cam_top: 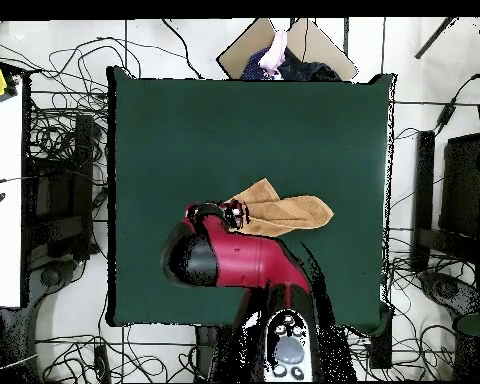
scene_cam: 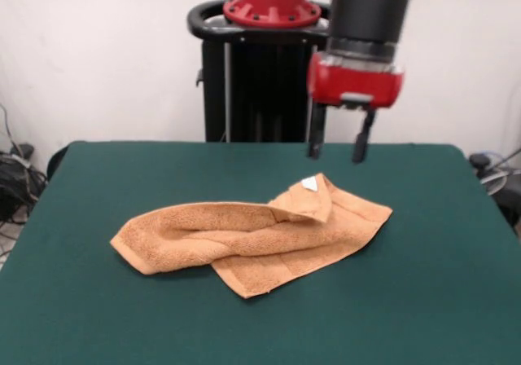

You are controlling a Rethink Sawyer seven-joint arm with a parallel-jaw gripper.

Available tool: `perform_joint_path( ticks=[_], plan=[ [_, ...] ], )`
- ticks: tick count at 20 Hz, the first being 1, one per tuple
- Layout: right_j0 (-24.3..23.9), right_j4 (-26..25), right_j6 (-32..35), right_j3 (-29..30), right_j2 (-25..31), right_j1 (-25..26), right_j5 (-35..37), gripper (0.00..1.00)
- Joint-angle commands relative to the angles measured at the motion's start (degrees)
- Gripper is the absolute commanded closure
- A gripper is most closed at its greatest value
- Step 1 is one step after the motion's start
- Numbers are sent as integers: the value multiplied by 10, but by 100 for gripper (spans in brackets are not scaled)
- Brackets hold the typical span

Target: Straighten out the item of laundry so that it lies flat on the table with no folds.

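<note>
Green cloth table [scene_cam: 440,300] bears rumpled terry towel [scene_cam: 252,239].

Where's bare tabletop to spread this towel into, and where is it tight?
In the front view, open green table lies on both sides of the bunched towel and along the camera-side edge. The strip between towel and pedestal is bare but narrower. Tightest is the tagged corner, where the open gripper hangs just above.

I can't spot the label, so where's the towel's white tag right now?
In the front view, the white tag sits on the folded-over corner at the towel's back edge, right of centre, just below the open gripper hanging above the table.
</note>
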Motion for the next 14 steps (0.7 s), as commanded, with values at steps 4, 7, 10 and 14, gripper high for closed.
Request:
perform_joint_path(
  ticks=[4, 7, 10, 14],
  plan=[
    [-44, -55, 78, 44, 31, 98, -87, 0],
    [-48, -59, 79, 42, 25, 108, -94, 0],
    [-47, -54, 80, 40, 24, 102, -78, 0],
    [-38, -37, 103, 49, 42, 104, -86, 0]
  ],
)
